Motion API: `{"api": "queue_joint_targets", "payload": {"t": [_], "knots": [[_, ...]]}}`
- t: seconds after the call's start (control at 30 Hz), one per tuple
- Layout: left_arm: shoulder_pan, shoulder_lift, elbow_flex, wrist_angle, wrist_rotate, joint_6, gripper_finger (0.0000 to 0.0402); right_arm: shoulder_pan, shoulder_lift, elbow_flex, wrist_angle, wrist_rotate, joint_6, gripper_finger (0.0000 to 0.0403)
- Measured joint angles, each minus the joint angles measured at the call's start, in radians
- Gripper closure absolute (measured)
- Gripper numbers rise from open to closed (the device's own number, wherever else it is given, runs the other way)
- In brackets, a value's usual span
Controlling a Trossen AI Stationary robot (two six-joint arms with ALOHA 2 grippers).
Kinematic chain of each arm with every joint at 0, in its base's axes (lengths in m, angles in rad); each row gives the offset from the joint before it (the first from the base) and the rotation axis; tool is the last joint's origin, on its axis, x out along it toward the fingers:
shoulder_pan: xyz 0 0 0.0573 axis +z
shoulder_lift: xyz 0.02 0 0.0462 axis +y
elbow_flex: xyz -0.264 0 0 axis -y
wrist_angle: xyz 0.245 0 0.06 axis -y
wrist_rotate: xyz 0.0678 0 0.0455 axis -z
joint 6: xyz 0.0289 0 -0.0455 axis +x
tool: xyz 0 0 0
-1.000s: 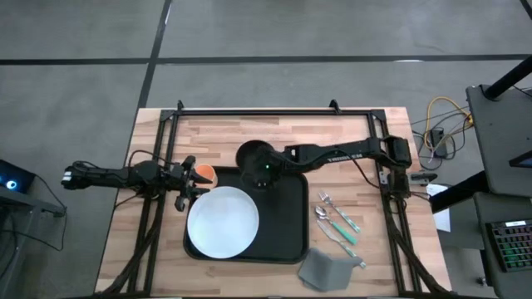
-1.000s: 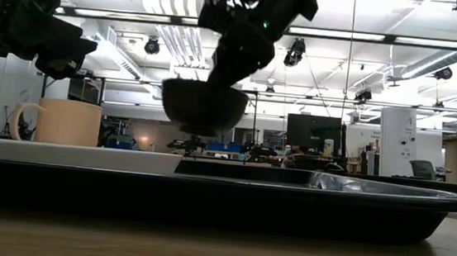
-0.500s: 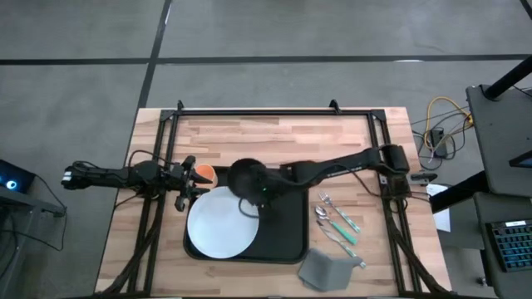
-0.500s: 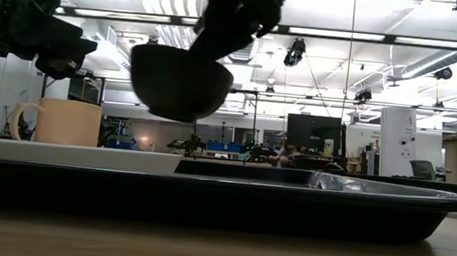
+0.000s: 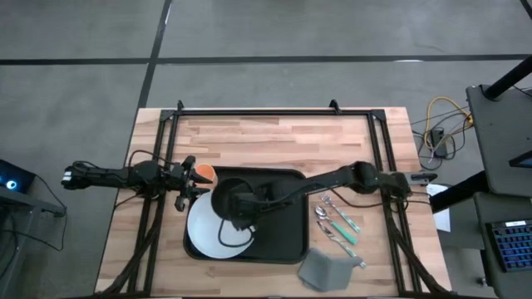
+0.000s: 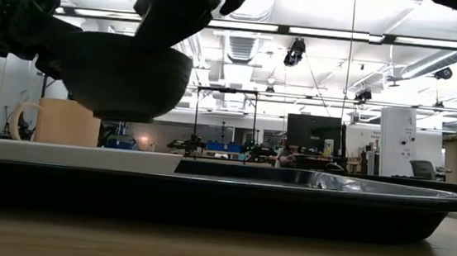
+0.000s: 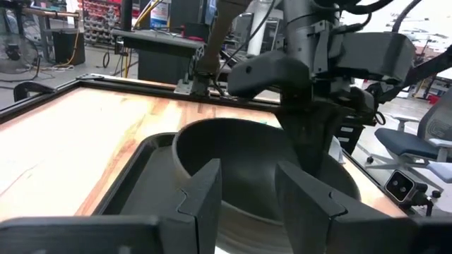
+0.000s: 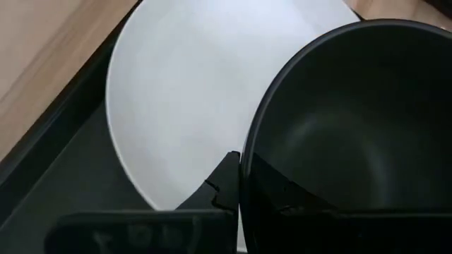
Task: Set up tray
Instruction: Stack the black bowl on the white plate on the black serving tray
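Note:
The black tray (image 5: pixel 283 237) lies in the middle of the table, with a round white plate (image 5: pixel 204 237) on its left part. My right gripper (image 5: pixel 243 208) is shut on a black bowl (image 5: pixel 233 202) held above the plate. The low view shows the bowl (image 6: pixel 121 73) clear of the plate (image 6: pixel 68 155). My left gripper (image 5: pixel 186 181) is open and empty at the tray's left edge, beside a cup (image 5: pixel 202 173) that stands on the tray. The left wrist view shows the bowl (image 7: pixel 233 159) beyond its fingers. My right gripper pinches the bowl's rim (image 8: pixel 248 166) on the bowl's right side, one finger (image 8: pixel 224 178) outside the wall and one inside the hollow. The fingers come slanting down from the table's right. The bowl hangs upright, lifted clear above the plate.
A spoon, a fork and a knife with teal handles (image 5: pixel 337 223) lie on the wood right of the tray. A grey napkin (image 5: pixel 324 267) lies near the front right. The right arm (image 5: pixel 349 176) stretches across the tray's far right part.
My right gripper has carried the bowl from the tray's far part toward the table's left and near edge, to a spot over the plate. The bowl has stayed upright and clear of the tray. My right arm has stretched out farther.

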Motion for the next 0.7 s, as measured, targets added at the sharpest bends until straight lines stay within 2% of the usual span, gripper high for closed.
{"api": "queue_joint_targets", "payload": {"t": [0.47, 0.7], "knots": [[0.0, 0.011, 0.0, 0.0, 0.0, 0.0, 0.0287, 0.014, 0.05, 0.004, 0.132, -0.102, -0.051, 0.0395], [0.0, 0.011, 0.0, 0.0, 0.0, 0.0, 0.0287, 0.015, 0.066, 0.002, 0.161, -0.108, -0.046, 0.0395]]}}
